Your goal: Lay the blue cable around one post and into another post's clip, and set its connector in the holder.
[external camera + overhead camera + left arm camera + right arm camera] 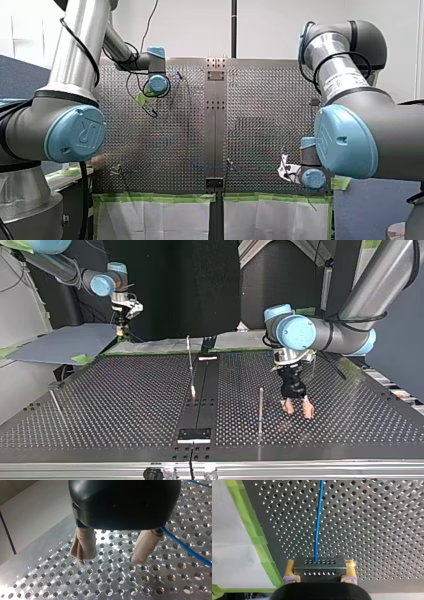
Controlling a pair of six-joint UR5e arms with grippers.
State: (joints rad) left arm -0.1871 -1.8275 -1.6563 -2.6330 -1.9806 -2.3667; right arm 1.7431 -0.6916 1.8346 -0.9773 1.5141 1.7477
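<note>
Right wrist view: my right gripper (320, 564) is clamped on the connector (319, 570), and my left gripper (113, 555) stands with fingers apart, holding nothing.

The yellow pads (350, 566) press both sides of the dark, hole-dotted connector, and the blue cable (318, 517) runs straight out of it, ahead over the perforated table (374, 530), with green tape (249, 517) along the table's edge beside it. In the left wrist view the beige-padded fingers (83, 545) hang low over the table, and the blue cable passes just beside one finger, outside the gap. In the top view my left gripper is at the right, near an upright post (260, 410). A thinner, tilted post (190, 362) stands near the table's middle.
</note>
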